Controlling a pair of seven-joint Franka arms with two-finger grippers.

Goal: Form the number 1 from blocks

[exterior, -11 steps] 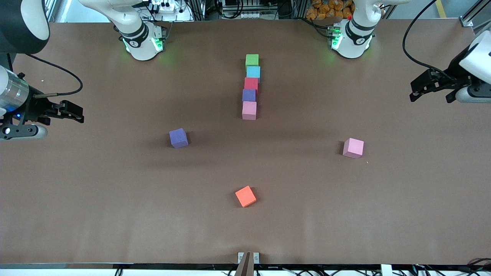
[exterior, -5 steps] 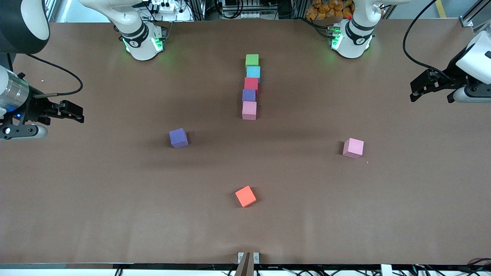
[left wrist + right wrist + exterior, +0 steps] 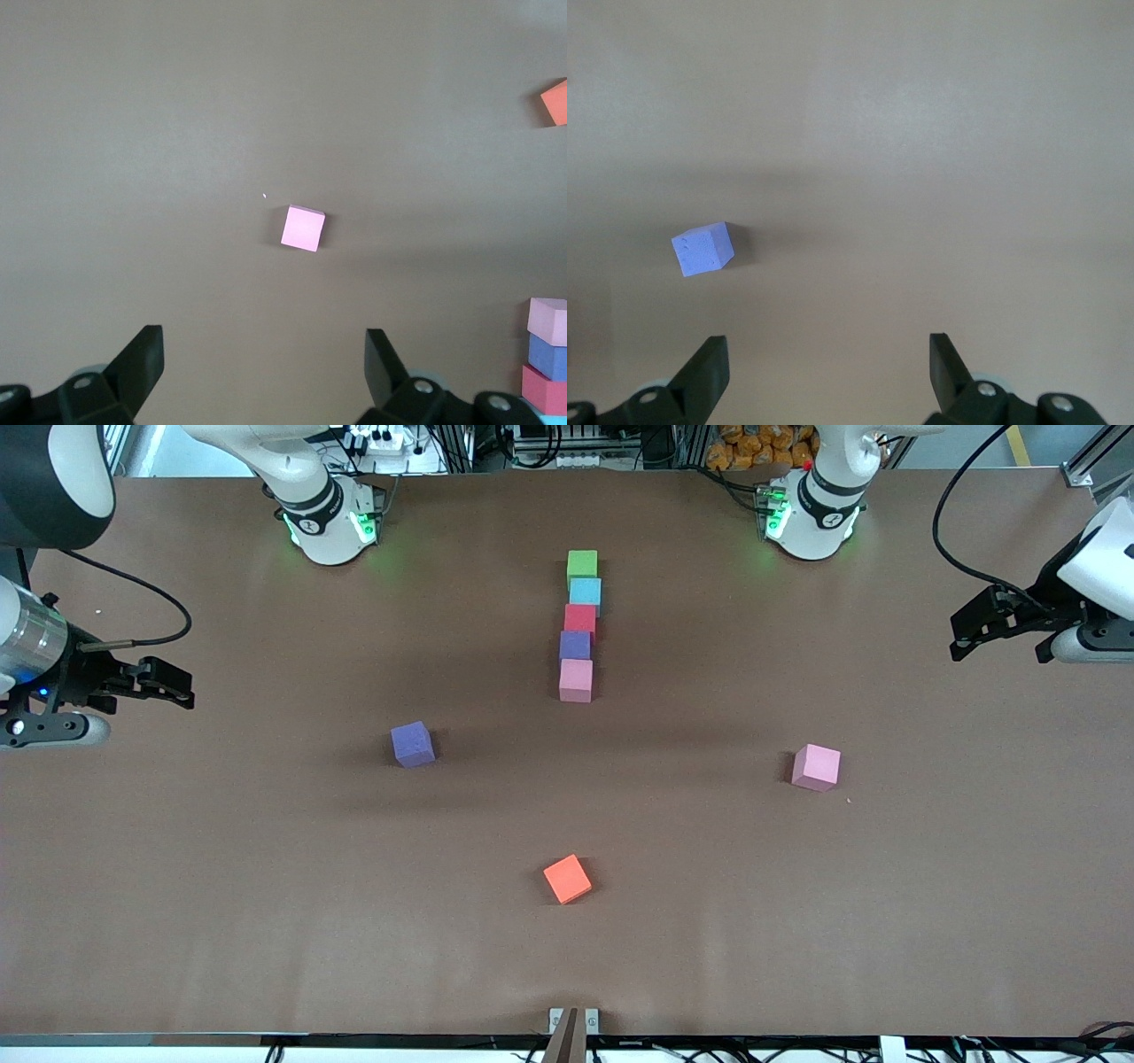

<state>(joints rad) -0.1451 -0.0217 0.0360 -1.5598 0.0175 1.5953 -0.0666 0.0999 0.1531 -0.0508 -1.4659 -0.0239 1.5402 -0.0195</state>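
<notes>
Since a second ago neither of my grippers has noticeably moved; every block stays put. Nearest the camera sits the orange block (image 3: 567, 879), turned cornerwise. Farther off lie the loose purple block (image 3: 413, 744) toward the right arm's end and the loose pink block (image 3: 816, 767) toward the left's. Farther still, a touching column runs away from the camera: pink (image 3: 576, 680), purple (image 3: 575, 645), red (image 3: 580, 618), light blue (image 3: 585, 591), green (image 3: 582, 564). My right gripper (image 3: 184, 688) waits; both grippers gape wide, holding nothing.

matte foam blocks (image 3: 580, 624); smooth matte brown table (image 3: 266, 868); glossy white plastic arm shells.
</notes>
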